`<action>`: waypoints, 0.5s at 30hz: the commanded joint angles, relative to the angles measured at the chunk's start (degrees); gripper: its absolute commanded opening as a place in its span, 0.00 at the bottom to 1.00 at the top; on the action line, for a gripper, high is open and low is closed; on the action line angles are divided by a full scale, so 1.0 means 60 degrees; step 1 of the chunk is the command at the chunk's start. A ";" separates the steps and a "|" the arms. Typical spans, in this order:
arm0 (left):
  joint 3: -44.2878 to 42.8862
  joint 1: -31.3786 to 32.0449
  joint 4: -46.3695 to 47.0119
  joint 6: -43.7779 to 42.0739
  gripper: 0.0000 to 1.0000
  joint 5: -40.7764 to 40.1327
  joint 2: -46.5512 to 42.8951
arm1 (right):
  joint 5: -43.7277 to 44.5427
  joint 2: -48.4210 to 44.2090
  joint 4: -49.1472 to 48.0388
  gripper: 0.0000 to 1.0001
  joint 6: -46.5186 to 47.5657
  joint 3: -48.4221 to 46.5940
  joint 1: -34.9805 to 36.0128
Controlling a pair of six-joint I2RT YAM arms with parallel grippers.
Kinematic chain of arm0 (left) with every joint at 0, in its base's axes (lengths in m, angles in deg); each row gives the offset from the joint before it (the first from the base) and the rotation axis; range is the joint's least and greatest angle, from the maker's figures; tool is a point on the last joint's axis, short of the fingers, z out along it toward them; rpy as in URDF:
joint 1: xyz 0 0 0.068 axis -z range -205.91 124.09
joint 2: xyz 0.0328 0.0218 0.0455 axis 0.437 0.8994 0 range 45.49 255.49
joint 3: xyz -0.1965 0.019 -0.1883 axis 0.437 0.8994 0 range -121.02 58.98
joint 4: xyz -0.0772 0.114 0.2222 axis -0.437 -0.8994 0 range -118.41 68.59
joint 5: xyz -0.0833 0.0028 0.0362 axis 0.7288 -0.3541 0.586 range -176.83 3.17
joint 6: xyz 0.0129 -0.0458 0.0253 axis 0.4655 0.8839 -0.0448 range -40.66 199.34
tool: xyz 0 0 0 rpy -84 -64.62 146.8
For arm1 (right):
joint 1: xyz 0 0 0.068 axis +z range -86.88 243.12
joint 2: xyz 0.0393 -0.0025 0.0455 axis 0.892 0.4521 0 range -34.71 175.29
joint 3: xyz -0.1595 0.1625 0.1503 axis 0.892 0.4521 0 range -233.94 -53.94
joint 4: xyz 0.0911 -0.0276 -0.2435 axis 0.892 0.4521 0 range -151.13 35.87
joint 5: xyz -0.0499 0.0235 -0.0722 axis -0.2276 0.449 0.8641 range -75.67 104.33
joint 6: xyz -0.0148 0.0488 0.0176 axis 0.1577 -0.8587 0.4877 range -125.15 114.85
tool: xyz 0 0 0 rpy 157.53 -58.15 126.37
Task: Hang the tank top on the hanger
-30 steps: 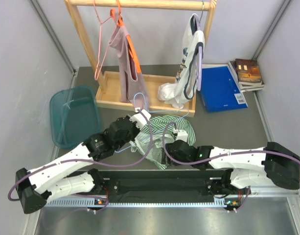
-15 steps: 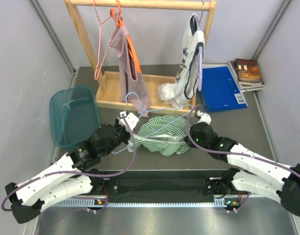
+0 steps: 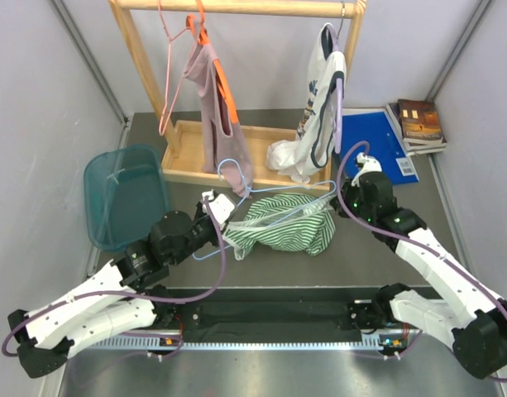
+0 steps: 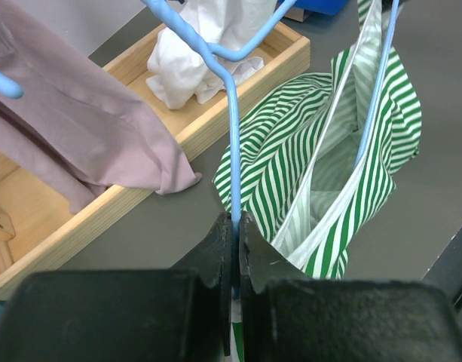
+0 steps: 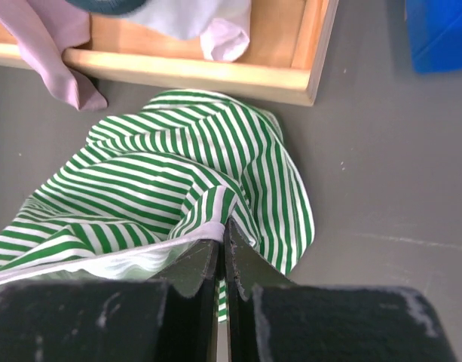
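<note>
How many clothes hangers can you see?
4: pink hanger and orange hanger on the rail's left, another hanger under the white top, blue hanger in the left gripper. Others may be hidden.

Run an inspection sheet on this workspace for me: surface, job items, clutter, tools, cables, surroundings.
Surface: grey table, matte.
Job's things: striped tank top bunched mid-table; light-blue hanger partly threaded through it.
Clutter: teal basket, blue folder, books, wooden rack carrying a mauve top and a white top.
Grippers: left tool shut on the hanger wire; right tool shut on the tank top's white edge.
Cables: purple cable loops along each arm.
Surroundings: grey walls.
</note>
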 commanded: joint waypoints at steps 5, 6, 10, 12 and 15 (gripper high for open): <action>-0.0043 0.0138 0.0430 -0.0047 0.00 0.0080 0.0083 | -0.0340 0.0117 0.0894 0.00 0.1207 -0.1448 -0.1075; -0.0028 0.0152 0.0430 -0.0047 0.00 0.0080 0.0127 | -0.0340 0.0116 0.0953 0.00 0.1251 -0.1637 -0.1162; -0.0043 0.0211 0.0415 -0.0076 0.00 -0.0023 0.0172 | -0.0340 -0.0029 0.1435 0.00 0.1413 -0.2049 -0.1310; -0.0043 0.0225 0.0401 -0.0076 0.00 -0.0023 0.0186 | -0.0340 -0.0146 0.1598 0.00 0.1501 -0.2239 -0.1368; -0.0043 0.0269 0.0415 -0.0076 0.00 -0.0038 0.0216 | -0.0706 -0.0293 0.1935 0.00 0.1516 -0.2458 -0.1368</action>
